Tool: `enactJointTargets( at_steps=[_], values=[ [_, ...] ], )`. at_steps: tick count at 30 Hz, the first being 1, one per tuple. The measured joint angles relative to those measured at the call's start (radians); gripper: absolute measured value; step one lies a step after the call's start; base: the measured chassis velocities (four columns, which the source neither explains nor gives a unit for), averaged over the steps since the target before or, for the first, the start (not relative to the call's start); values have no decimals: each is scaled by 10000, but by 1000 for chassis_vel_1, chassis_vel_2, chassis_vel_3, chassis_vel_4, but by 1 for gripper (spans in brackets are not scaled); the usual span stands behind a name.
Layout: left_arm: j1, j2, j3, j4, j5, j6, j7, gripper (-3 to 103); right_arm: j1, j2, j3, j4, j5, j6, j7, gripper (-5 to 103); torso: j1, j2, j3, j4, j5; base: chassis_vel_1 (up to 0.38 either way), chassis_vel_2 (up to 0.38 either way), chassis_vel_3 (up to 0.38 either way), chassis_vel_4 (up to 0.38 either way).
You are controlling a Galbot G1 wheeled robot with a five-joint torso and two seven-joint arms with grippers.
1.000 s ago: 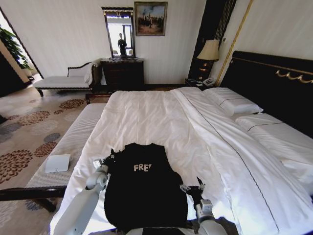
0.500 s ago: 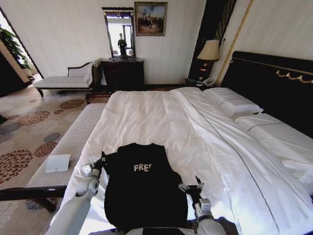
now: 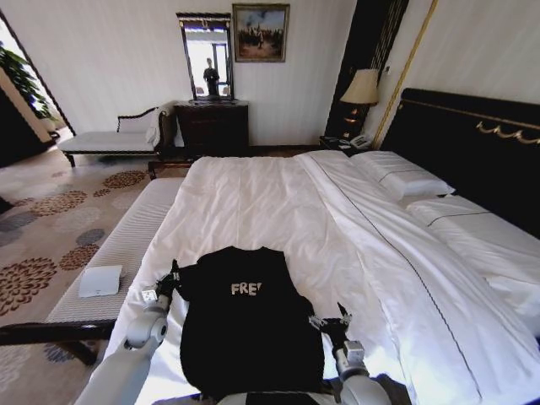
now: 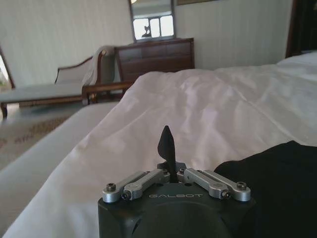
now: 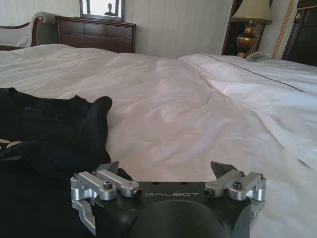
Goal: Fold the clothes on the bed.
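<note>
Showing white "FREE" lettering, the black T-shirt (image 3: 251,329) lies flat on the bed (image 3: 278,211); left hand (image 3: 173,277) pinched together beside its sleeve, right hand (image 3: 331,321) spread apart, both marked GALBOT.

left tool (image 4: 167,146) closed | beside black T-shirt (image 4: 277,188) | white bed (image 4: 208,104)

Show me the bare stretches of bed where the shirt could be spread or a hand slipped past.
The bed lies bare from the black T-shirt's collar to its far edge, and also between the shirt and the pillows. It is crowded near the robot: the left hand is at one sleeve, the right hand at the shirt's other side edge.
</note>
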Motion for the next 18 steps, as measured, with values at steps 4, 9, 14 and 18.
enactJointTargets(
  at_steps=[4,9,14,18],
  values=[
    [-839,25,1297,261,1569,173,-209,1,45,-83,22,18,122,-48,25,100,1,-1,1,-5,1,0,0,0,0],
    [-1531,309,3017,678,2604,217,-186,1,-57,-93,205,69,161,-27,30,100,0,-1,1,-4,-4,0,0,0,0],
    [-1826,643,3967,848,2930,237,-74,1,-38,-62,286,95,214,-16,33,100,1,-1,1,-2,1,0,0,0,0],
    [-1891,860,4314,911,3074,236,53,1,13,-56,295,79,243,-15,35,100,1,-2,1,-3,-1,0,0,0,0]
  ],
)
